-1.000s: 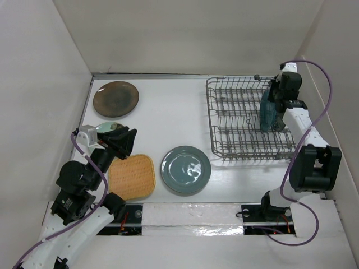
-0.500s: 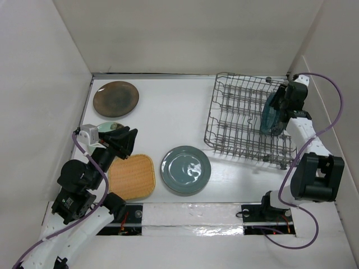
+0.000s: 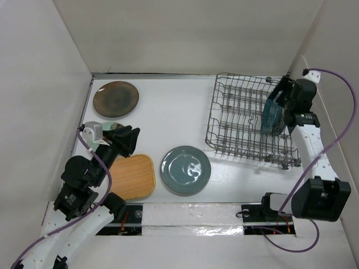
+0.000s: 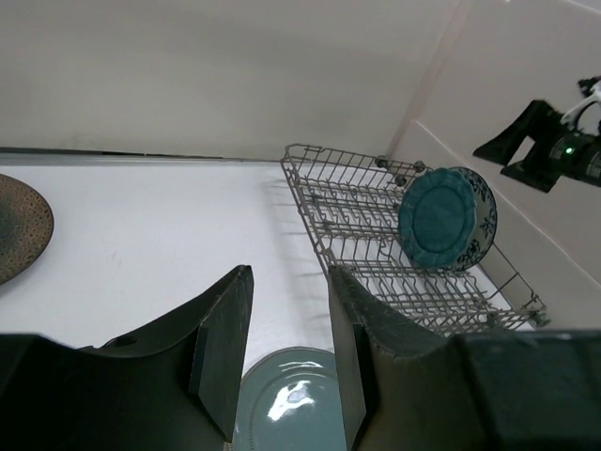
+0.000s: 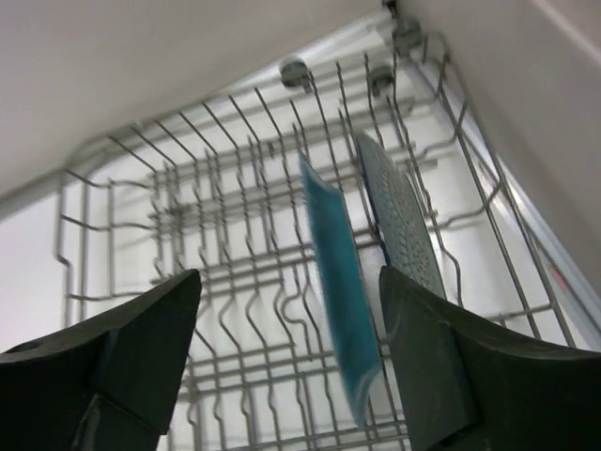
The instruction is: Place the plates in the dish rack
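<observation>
The dish rack sits skewed at the back right. A teal scalloped plate stands on edge in its right end, with a white blue-patterned plate right behind it. My right gripper hovers open just above them, touching neither; in its wrist view the teal plate and the patterned plate stand free between and beyond the spread fingers. My left gripper hangs open and empty above the tan woven plate. The grey-blue plate and dark brown plate lie flat on the table.
White walls close in the table at the back and on both sides, and the rack's right end is close to the right wall. A pale plate edge shows beside my left wrist. The arm bases stand at the near edge.
My right gripper has opened and let go of the teal plate, then drawn back up and to the right. The rack got pushed askew. The left arm barely moved.
</observation>
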Action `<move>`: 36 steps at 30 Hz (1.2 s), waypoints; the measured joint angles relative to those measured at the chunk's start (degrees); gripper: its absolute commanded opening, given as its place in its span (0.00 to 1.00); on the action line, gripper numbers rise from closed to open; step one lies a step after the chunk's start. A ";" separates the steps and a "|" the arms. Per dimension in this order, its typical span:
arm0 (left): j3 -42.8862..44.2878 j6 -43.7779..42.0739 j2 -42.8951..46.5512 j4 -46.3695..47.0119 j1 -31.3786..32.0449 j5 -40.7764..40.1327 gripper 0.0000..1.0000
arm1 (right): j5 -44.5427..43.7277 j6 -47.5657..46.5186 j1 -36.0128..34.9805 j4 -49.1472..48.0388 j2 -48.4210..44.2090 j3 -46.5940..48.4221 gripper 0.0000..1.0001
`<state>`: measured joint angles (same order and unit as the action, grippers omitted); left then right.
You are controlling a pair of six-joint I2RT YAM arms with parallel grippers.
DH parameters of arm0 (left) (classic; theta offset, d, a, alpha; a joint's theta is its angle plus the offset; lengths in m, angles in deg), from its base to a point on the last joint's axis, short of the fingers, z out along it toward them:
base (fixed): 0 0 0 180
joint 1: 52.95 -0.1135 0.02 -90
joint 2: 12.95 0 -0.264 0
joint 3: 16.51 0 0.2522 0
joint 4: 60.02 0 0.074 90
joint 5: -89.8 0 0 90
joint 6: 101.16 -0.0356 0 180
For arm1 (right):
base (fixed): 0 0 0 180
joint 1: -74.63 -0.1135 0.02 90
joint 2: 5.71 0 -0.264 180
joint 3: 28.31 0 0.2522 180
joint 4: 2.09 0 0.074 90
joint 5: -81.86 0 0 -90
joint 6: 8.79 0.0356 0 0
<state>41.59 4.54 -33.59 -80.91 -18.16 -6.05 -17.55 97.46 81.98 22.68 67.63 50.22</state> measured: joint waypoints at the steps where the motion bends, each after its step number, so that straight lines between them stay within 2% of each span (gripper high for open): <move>1: 0.00 0.00 -0.22 0.04 0.00 0.00 0.35 | -0.37 -0.04 -0.83 0.31 -1.16 0.79 0.85; 5: 0.00 0.00 -1.36 0.00 0.00 -0.11 0.35 | -0.92 -0.44 -5.38 0.57 -3.13 5.07 0.84; 8: 0.00 -0.02 -1.75 0.00 0.00 -0.50 0.35 | -1.09 -0.68 -10.43 0.13 -2.32 7.10 0.73; 10: 0.00 -0.02 -1.88 0.00 0.00 -0.76 0.35 | -1.22 -0.52 -13.84 -0.90 -0.74 7.61 0.33; 12: 0.00 -0.04 -2.12 0.00 0.00 -1.22 0.35 | -1.09 0.07 -18.58 -2.45 2.80 7.72 0.00; 14: 0.00 -0.09 -2.56 0.00 0.00 -1.73 0.35 | -0.46 1.05 -22.18 -4.15 7.06 7.74 0.01; 17: 0.00 -0.13 -3.54 -0.04 0.00 -2.12 0.35 | 0.02 2.62 -26.73 -5.60 15.06 9.22 0.48; 18: 0.00 -0.15 -3.78 -0.07 0.00 -2.27 0.35 | -0.09 2.99 -27.93 -5.60 17.94 10.03 0.74; 19: 0.00 -0.17 -4.00 -0.09 0.00 -2.47 0.35 | -0.35 3.54 -28.98 -5.64 20.72 11.08 0.77; 26: 0.00 -0.20 -5.07 -0.42 0.00 -3.67 0.35 | -2.40 4.13 -32.65 -5.44 37.11 20.37 0.74; 33: 0.00 -0.22 -6.34 -0.50 0.00 -4.13 0.35 | -5.95 4.48 -32.54 -5.01 43.10 24.15 0.69; 35: 0.00 -0.22 -6.62 -0.50 0.00 -4.20 0.34 | -6.73 4.42 -32.46 -5.01 43.47 24.52 0.64; 36: 0.00 -0.22 -6.73 -0.50 0.00 -4.26 0.34 | -6.82 4.28 -32.39 -5.03 43.65 24.59 0.58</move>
<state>41.59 4.32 -40.32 -81.42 -18.16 -10.31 -24.37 101.75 49.59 17.65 111.28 74.81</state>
